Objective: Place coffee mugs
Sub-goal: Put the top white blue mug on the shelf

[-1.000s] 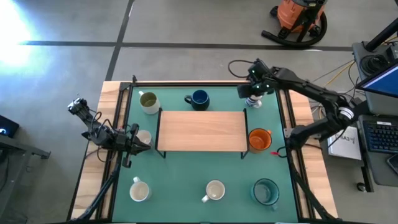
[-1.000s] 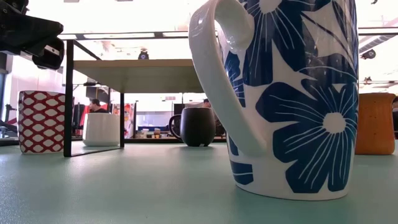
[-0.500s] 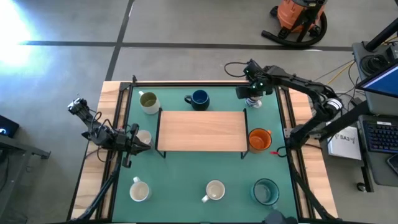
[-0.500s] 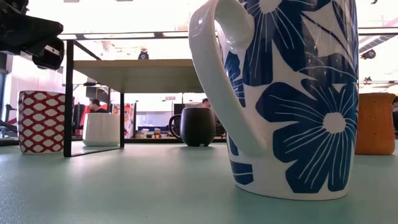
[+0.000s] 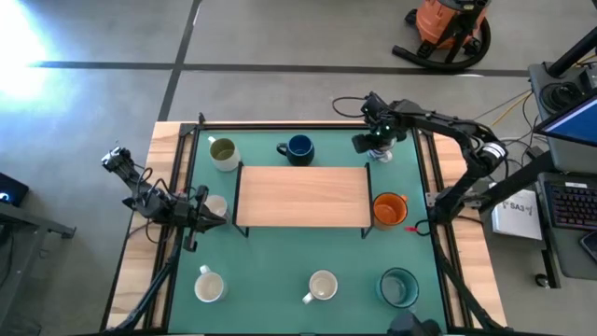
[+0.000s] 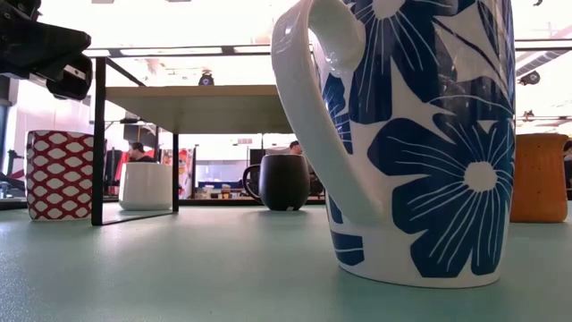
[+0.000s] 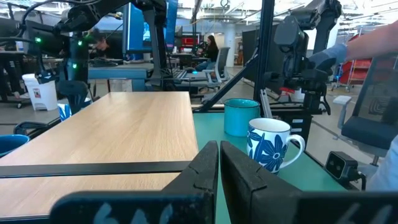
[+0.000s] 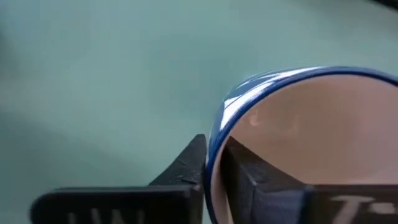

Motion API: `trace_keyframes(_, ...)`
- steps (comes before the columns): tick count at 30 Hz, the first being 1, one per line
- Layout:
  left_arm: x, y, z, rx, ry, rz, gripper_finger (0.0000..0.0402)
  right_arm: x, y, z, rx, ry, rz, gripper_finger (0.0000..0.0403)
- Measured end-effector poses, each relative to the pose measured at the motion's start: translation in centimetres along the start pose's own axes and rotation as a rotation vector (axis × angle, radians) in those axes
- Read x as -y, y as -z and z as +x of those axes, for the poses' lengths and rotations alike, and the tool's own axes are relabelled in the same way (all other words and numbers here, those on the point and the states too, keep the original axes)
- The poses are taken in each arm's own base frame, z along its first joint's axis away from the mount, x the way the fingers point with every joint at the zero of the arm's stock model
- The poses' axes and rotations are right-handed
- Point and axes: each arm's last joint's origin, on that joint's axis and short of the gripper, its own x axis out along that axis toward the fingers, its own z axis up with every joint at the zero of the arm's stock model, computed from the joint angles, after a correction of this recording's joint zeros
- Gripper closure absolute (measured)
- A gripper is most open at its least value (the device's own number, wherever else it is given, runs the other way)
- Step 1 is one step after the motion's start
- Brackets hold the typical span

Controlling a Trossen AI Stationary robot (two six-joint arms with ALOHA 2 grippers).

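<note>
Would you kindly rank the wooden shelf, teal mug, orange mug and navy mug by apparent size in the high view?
1. Wooden shelf, by far the largest.
2. Teal mug.
3. Orange mug.
4. Navy mug, though it and the orange one look nearly alike.

Dark jointed arms, seemingly cabled.

Right gripper jaws now closed on rim of the blue-rimmed mug, formerly partly open.
</note>
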Motion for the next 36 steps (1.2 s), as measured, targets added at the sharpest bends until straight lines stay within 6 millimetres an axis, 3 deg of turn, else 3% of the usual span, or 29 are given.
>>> trace_keyframes(8, 0.0, 0.0, 0.0, 0.000, 0.000, 0.000, 0.0402, 0.0, 0.4, -1.1, -0.015, -0.025, -0.091, 0.0386)
trace_keyframes(18, 0.0, 0.0, 0.0, 0.000, 0.000, 0.000, 0.0402, -0.6, -0.2, -5.0, 0.009, -0.017, -0.323, 0.0388)
trace_keyframes(26, 0.0, 0.0, 0.0, 0.000, 0.000, 0.000, 0.0402, -1.8, -2.1, -10.1, 0.151, -0.029, -0.486, 0.0388)
trace_keyframes(36, 0.0, 0.0, 0.0, 0.000, 0.000, 0.000, 0.0402, -4.5, -1.9, -17.7, 0.314, -0.053, -0.730, 0.0388)
